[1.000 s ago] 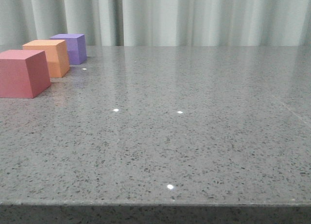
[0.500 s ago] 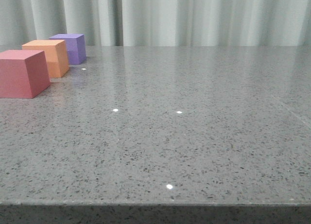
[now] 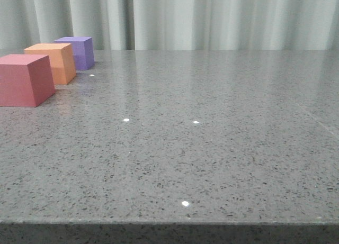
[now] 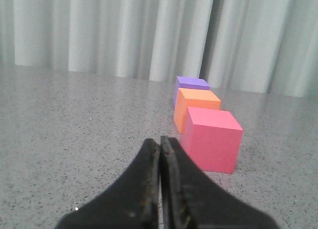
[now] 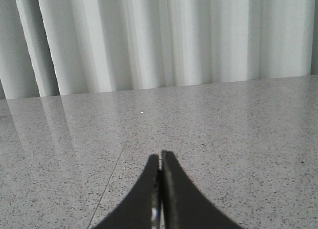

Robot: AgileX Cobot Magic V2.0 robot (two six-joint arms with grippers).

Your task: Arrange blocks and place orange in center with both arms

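Observation:
Three cubes stand in a row at the table's far left. The pink-red cube (image 3: 24, 80) is nearest, the orange cube (image 3: 54, 63) is in the middle, the purple cube (image 3: 78, 52) is farthest. In the left wrist view the pink-red cube (image 4: 211, 138), orange cube (image 4: 195, 110) and purple cube (image 4: 191, 85) line up ahead of my left gripper (image 4: 159, 142), which is shut and empty, short of the pink-red cube. My right gripper (image 5: 160, 158) is shut and empty over bare table. Neither arm shows in the front view.
The grey speckled tabletop (image 3: 201, 138) runs to a front edge at the bottom of the front view. Pale curtains (image 3: 212, 16) hang behind the table. A thin seam line (image 5: 107, 187) crosses the table in the right wrist view.

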